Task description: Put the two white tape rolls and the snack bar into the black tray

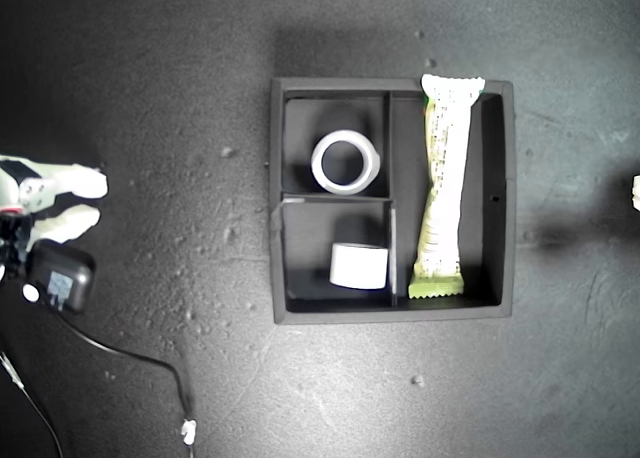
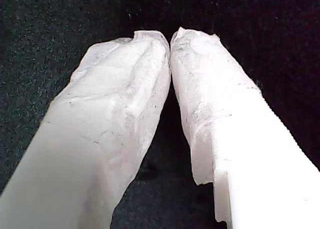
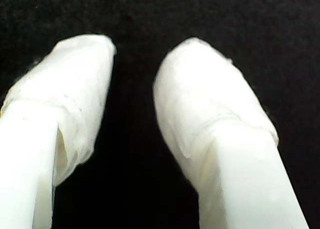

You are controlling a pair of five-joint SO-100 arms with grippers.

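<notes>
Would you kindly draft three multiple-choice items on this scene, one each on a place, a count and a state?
1. Where does the snack bar lie?
A. In the long compartment of the black tray
B. On the tabletop outside the tray
C. In a small square compartment

2. How many white tape rolls are in the tray?
A. None
B. One
C. Two

3. How does the tape roll in the small compartment nearer the exterior view's bottom rest?
A. Flat, hole upward
B. On its edge, hole sideways
C. Stacked on the other tape roll

Answers: 1 A, the bar fills the long compartment. 2 C, one roll sits in each small compartment. 3 B, only its curved white outer band shows.
</notes>
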